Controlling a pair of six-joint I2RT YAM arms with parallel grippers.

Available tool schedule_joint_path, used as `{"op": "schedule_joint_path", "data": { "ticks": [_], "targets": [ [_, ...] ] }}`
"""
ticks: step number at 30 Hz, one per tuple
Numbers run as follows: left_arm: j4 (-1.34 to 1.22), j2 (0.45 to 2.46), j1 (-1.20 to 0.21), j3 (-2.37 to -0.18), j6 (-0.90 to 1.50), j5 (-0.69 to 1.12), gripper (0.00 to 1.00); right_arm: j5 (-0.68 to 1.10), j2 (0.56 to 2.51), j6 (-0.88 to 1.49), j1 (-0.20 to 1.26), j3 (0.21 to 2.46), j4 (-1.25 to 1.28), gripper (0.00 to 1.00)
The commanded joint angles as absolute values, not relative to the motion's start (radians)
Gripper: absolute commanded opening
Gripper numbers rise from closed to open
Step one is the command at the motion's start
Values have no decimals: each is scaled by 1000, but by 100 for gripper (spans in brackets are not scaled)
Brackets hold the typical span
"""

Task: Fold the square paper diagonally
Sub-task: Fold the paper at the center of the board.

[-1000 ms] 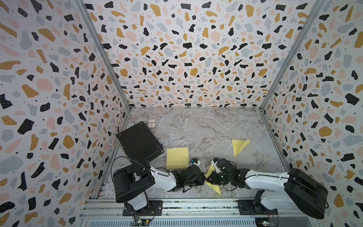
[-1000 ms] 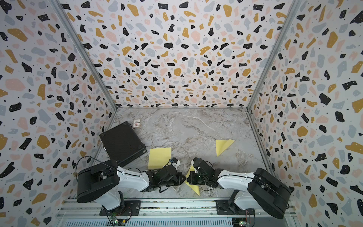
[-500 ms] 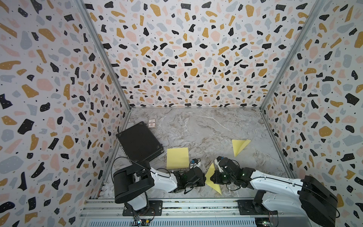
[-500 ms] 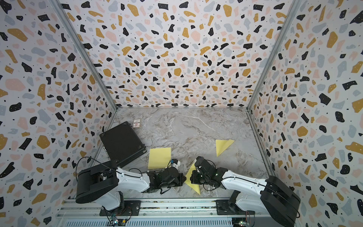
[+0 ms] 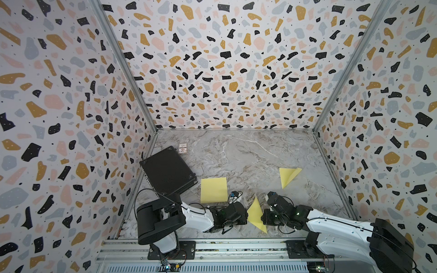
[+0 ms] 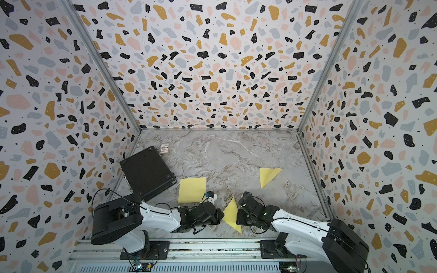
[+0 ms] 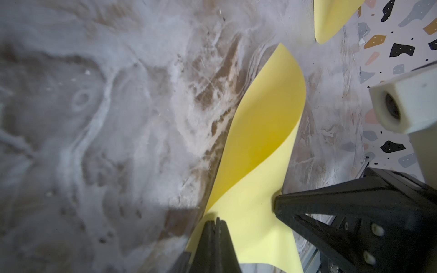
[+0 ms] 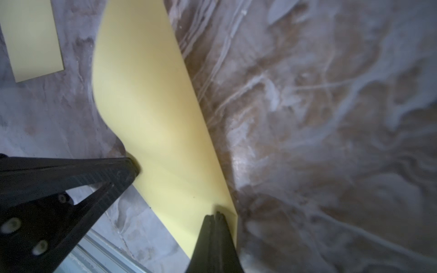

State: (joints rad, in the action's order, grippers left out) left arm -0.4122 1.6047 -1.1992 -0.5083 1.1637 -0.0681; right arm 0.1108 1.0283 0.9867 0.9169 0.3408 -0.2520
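The middle and far part of the marble surface [image 5: 248,151] lay bare, giving wide room for passage between the side walls. On the robot's left a black case [image 5: 168,173] took up the corner against the wall, with a small card [image 5: 183,149] just beyond it. A flat yellow sheet [image 5: 214,190] lay just beside the case, low enough to pass over. A folded yellow triangle [image 5: 287,176] lay well apart on the right. Near the front rail, the held paper [image 5: 255,214] stood curved upward between the left gripper [image 5: 246,216] and the right gripper [image 5: 263,216], filling the narrow gap between both arms.
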Motion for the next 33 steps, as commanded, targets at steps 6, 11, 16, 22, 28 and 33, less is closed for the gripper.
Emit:
{"op": "schedule_joint_path", "data": {
  "ticks": [6,11,16,22,28,33],
  "targets": [
    [-161,1671,-1203,-442,1157,-87,0,66,908,1007,918,324,-443,3],
    [-163,1671,-1205,-440,1158,-90,0,155,838,1107,917,299,-384,26],
    [-167,1670,-1206,-439,1161,-92,0,240,793,1263,919,203,-212,34],
    [-166,1670,-1206,-439,1161,-95,0,279,778,1377,918,145,-113,37],
    [-161,1670,-1206,-440,1161,-97,0,295,739,1447,917,108,-52,36],
    [-160,1672,-1207,-443,1160,-98,0,319,662,1539,918,62,45,36]
  ]
}}
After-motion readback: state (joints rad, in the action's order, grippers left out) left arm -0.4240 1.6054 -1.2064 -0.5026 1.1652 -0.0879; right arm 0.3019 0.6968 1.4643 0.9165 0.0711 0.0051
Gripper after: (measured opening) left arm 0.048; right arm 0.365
